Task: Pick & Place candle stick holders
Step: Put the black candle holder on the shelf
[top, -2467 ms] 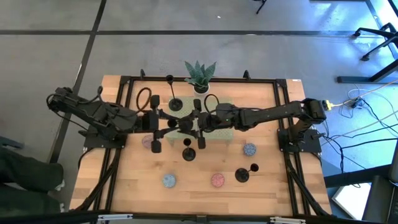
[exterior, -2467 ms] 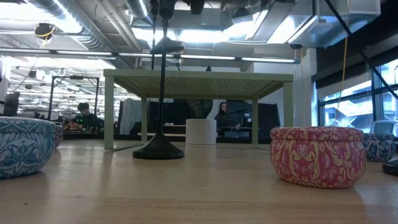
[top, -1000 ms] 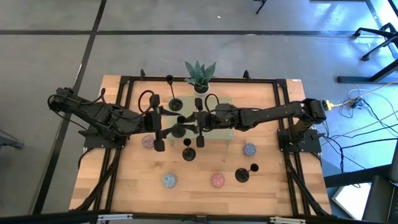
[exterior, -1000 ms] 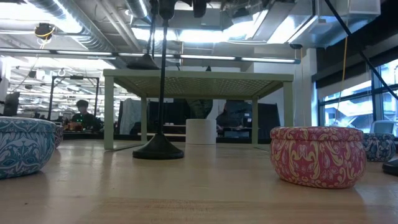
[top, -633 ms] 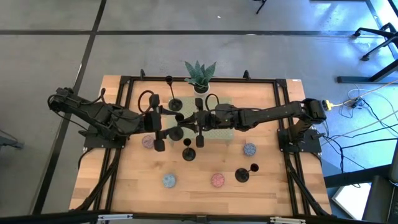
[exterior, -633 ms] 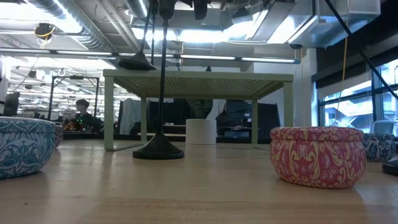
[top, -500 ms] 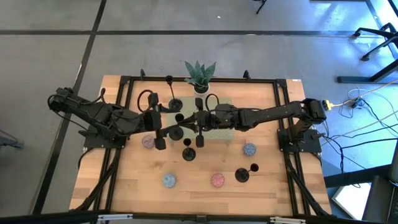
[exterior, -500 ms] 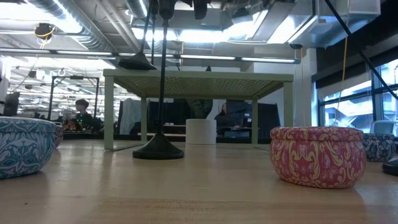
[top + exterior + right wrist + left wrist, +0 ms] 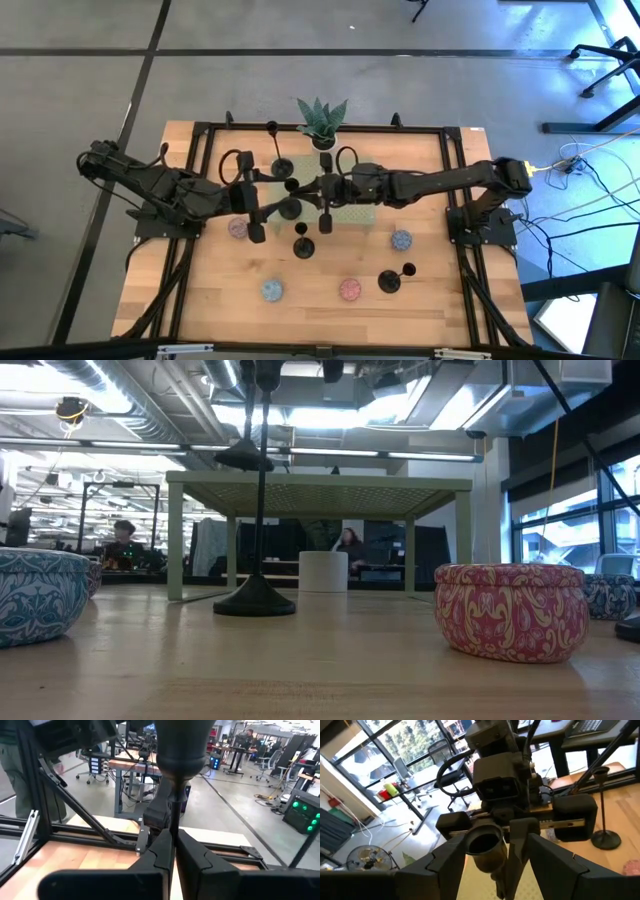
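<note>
Right gripper (image 9: pixel 172 851) clamps the held candle stick holder (image 9: pixel 176 760); left gripper (image 9: pixel 492 850) fingers flank its cup.

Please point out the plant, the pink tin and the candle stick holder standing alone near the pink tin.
plant (image 9: pixel 322 118), high view, leaves.
pink tin (image 9: pixel 349 290), high view, top.
candle stick holder (image 9: pixel 389 282), high view, round base.

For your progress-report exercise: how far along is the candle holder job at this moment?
Done, apparently: the back holder stands on the green shelf. In hand: the right tool is shut on the held holder by its stem, and the left tool is open around its cup. Left: the middle holder and the front holder stand on the table.
</note>
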You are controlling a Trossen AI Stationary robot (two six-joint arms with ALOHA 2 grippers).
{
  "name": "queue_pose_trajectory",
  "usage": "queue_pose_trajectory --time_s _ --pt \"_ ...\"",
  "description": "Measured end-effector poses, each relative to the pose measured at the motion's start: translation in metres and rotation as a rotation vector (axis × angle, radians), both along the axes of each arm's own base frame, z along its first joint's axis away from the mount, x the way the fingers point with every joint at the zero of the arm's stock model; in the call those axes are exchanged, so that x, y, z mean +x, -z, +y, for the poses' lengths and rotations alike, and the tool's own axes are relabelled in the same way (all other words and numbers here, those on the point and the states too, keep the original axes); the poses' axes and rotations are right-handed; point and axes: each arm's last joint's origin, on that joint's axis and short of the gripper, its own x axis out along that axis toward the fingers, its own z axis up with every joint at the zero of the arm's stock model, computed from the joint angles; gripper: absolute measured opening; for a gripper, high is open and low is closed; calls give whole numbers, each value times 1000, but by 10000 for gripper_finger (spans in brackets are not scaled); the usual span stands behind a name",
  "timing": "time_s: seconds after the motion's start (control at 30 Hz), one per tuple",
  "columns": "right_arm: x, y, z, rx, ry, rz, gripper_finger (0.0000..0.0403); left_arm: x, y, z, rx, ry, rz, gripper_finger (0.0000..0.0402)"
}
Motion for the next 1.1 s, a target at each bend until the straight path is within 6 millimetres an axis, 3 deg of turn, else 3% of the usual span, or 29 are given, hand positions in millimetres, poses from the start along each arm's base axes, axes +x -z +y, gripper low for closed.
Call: queue_pose_trajectory --time_s 0.27,0.57,0.9,1.1 --pt "-7 -4 -1 16 34 46 14 -3 -2 3 47 -99 -14 208" --pt "-19 -18 -15 -9 158 44 14 -5 -7 -5 77 -70 -40 208" --pt "-27 -21 -63 19 301 81 14 -15 -6 -19 125 -170 -45 204" --pt "-29 -19 -91 89 285 81 14 -19 -6 -24 139 -170 -41 191"
